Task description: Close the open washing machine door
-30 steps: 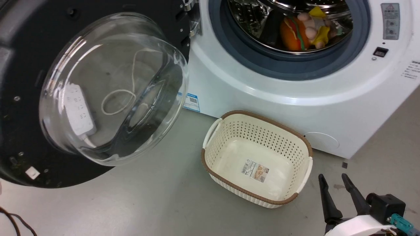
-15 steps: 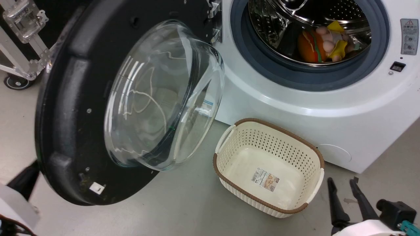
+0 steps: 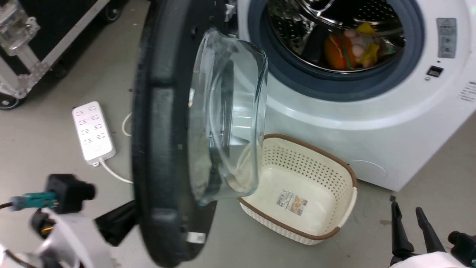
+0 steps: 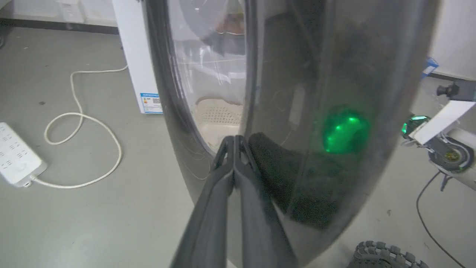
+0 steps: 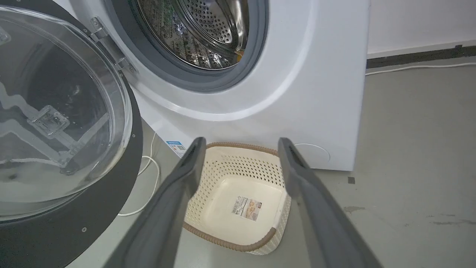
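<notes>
Pressing on the washing machine door [image 3: 160,123]: your left gripper [image 4: 234,140], fingers pinched together, empty.
Door stands half open, edge-on, left of the washing machine [image 3: 316,111]; your right gripper [image 3: 406,207] hangs spread, holding nothing.

washing machine door [image 3: 163,149]: top cut off | basket [image 3: 316,167]: one end behind glass | grey label [image 3: 446,37]: print unreadable

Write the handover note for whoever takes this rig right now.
Left pincer: shut, empty, tips against the outer face of the door.
Right pincer: open, empty, low beside the basket.
The door stands about half open, unlatched. The washer has toys in its drum.
Done: nothing latched.
Left: push the door until it shuts on the washer.
</notes>
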### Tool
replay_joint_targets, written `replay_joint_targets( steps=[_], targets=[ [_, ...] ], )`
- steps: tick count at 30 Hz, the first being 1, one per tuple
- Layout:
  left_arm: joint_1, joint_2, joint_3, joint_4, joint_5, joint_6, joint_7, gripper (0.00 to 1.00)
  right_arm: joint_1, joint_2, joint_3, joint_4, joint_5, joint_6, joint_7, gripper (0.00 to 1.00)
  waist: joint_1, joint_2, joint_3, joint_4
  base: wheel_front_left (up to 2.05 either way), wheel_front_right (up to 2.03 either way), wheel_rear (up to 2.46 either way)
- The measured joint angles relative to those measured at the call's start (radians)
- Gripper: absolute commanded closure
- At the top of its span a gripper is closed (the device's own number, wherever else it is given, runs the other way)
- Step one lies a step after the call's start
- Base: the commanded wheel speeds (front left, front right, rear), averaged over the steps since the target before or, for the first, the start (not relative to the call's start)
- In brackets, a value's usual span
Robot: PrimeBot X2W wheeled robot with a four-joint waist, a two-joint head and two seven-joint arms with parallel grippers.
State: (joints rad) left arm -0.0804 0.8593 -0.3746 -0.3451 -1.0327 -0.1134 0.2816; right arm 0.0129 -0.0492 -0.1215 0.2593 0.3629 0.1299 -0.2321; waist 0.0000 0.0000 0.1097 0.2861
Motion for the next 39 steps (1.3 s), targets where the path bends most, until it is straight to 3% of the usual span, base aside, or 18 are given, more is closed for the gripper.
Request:
replay_joint_targets(
  steps=[5,6,8,16,22,30,39],
  targets=[
    [-0.131,-0.051,-0.149,0.018,0.0,-0.004,-0.02,1.0,-0.001,0.0,-0.021,0.004,0.033,0.0,-0.01,0.0,0.0,0.0,0.006,-0.045,0.0,0.0,0.0],
    [-0.21,-0.099,-0.239,0.052,-0.001,-0.004,-0.043,1.0,-0.002,0.0,-0.032,0.005,0.047,0.0,-0.018,0.0,0.0001,0.0,0.012,-0.082,0.0,0.0,0.0],
    [-0.259,-0.125,-0.299,0.075,-0.006,-0.01,-0.059,1.0,-0.002,0.0,-0.04,0.004,0.053,0.0,-0.021,0.0,0.0,0.0,0.016,-0.112,0.0,0.0,0.0],
    [-0.427,-0.23,-0.452,0.223,0.001,-0.013,-0.148,1.0,-0.01,0.0,-0.069,-0.002,0.072,0.0,-0.025,0.0,0.0,0.0,0.032,-0.25,0.0,0.0,0.0],
    [-0.543,-0.349,-0.468,0.423,0.056,-0.01,-0.225,1.0,-0.013,0.0,-0.067,-0.018,0.09,0.0,-0.025,0.0,0.0,0.0001,0.048,-0.355,0.0,0.0,0.0],
    [-0.688,-0.473,-0.45,0.666,0.168,0.081,-0.313,1.0,-0.023,0.0,-0.026,-0.042,0.125,0.0,-0.025,0.0,0.0,0.0001,0.084,-0.493,0.0,0.0,0.0],
    [-0.796,-0.546,-0.406,0.863,0.193,0.164,-0.369,1.0,-0.028,0.0,0.002,-0.057,0.157,0.0,-0.025,0.0,0.0,0.0001,0.143,-0.592,0.0,0.0,0.0]
  ],
)
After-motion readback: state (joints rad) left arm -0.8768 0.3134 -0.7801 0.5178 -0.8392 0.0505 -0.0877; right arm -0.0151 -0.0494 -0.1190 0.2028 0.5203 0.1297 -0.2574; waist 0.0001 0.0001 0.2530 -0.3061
